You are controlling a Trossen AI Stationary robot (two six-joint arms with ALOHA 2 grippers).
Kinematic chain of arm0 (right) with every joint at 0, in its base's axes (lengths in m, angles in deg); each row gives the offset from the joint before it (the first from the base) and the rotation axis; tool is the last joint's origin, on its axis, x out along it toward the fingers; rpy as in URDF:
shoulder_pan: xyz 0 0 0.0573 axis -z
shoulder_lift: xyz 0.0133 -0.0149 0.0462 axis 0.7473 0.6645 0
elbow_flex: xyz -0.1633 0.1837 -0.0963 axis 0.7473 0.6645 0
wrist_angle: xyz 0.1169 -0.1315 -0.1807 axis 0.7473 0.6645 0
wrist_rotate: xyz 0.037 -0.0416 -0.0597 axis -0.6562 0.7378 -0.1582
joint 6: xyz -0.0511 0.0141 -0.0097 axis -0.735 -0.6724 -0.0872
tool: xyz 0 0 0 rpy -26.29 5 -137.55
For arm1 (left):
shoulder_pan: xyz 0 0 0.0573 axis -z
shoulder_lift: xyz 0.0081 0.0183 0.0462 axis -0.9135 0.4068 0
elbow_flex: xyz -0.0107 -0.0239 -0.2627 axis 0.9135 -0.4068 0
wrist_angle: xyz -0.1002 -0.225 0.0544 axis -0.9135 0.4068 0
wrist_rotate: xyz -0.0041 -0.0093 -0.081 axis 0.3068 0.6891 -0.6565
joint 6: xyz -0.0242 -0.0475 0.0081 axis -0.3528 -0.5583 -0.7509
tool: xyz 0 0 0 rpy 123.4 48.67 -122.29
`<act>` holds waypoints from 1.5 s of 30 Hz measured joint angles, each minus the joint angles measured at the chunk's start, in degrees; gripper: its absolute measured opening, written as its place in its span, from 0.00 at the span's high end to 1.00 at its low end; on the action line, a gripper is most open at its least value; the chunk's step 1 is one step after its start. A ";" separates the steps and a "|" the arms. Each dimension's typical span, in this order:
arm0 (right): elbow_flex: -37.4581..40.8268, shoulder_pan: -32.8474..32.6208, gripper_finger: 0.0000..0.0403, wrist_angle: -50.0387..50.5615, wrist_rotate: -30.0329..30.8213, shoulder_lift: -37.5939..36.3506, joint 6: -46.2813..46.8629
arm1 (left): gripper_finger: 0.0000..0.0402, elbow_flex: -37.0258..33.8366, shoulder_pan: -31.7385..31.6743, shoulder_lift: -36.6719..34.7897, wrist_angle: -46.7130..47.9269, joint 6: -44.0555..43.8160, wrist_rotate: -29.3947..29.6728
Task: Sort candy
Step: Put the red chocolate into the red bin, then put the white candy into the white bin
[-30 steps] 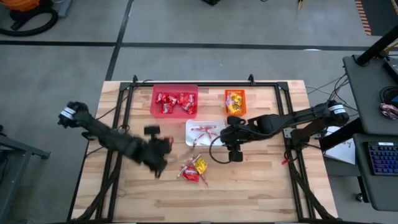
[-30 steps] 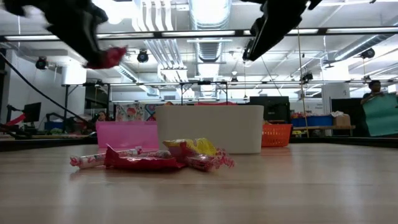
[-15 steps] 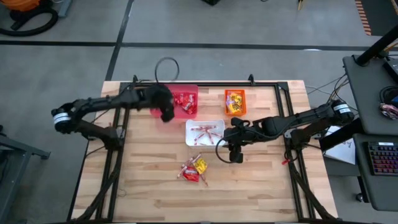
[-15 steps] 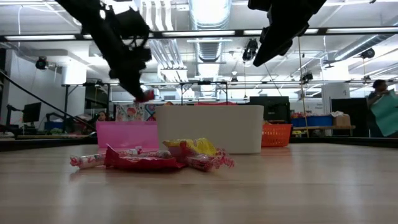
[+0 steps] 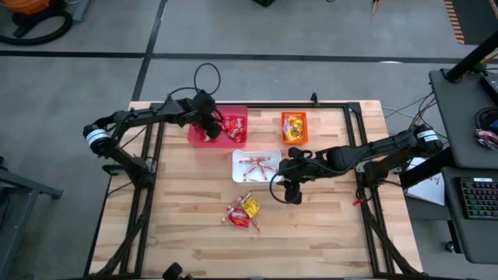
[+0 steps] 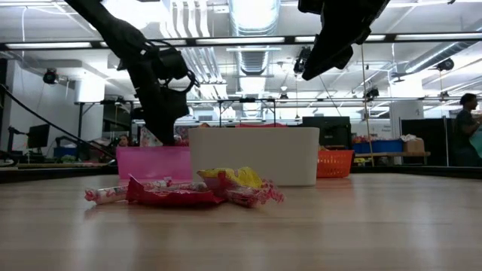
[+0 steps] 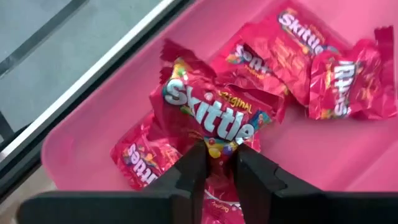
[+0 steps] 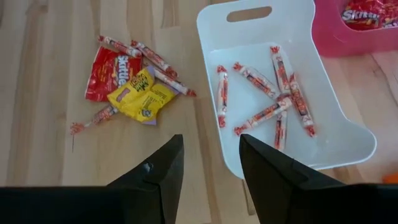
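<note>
The left gripper (image 7: 216,163), fingers narrowly parted, pinches a shiny red Skittles packet (image 7: 214,115) over the pink plastic bin (image 5: 219,126) at the table's eleven o'clock. The right gripper (image 8: 210,163), empty and open, hovers centrally; the loose candy pile (image 5: 243,211) lies at its seven o'clock.

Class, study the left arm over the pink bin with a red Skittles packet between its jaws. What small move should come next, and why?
Probably the left gripper should open its jaws fully and let go. Its red Skittles packet already hangs over the pink bin, above other packets of the same kind, while the jaws pinch its lower edge. The right gripper waits open above the table.
</note>
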 joint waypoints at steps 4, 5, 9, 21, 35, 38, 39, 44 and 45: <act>0.00 0.00 0.61 -0.08 0.02 0.00 1.83 | 0.79 0.06 0.07 0.88 -0.47 1.18 0.31; 0.00 0.00 0.61 -0.08 0.02 0.00 2.34 | 0.77 0.06 0.04 0.89 -0.52 1.24 0.39; 0.00 0.00 0.60 -0.05 0.00 0.02 4.90 | 0.71 0.02 0.15 -0.18 -0.51 1.29 0.44; 0.00 -0.61 0.61 0.47 0.00 0.02 7.80 | 0.68 -0.65 10.93 -8.16 0.85 -3.87 -0.66; 1.92 -0.61 0.62 -0.64 0.02 0.02 6.84 | 0.68 -1.41 32.02 -13.49 1.13 -9.42 -0.24; 2.20 -0.61 0.61 -1.34 0.02 0.02 6.84 | 0.68 -1.40 35.03 -13.47 2.48 -11.10 -0.24; 2.27 -0.61 0.61 -1.31 0.01 0.02 6.86 | 0.68 -1.40 36.25 -13.47 3.08 -12.06 -0.22; 2.27 -0.61 0.61 -1.32 0.02 0.02 6.82 | 0.68 -1.40 45.14 -13.55 8.48 -17.75 -0.22; 2.27 -0.61 0.61 -1.30 0.02 0.02 6.74 | 0.68 -1.41 47.30 -13.53 9.67 -19.02 -0.23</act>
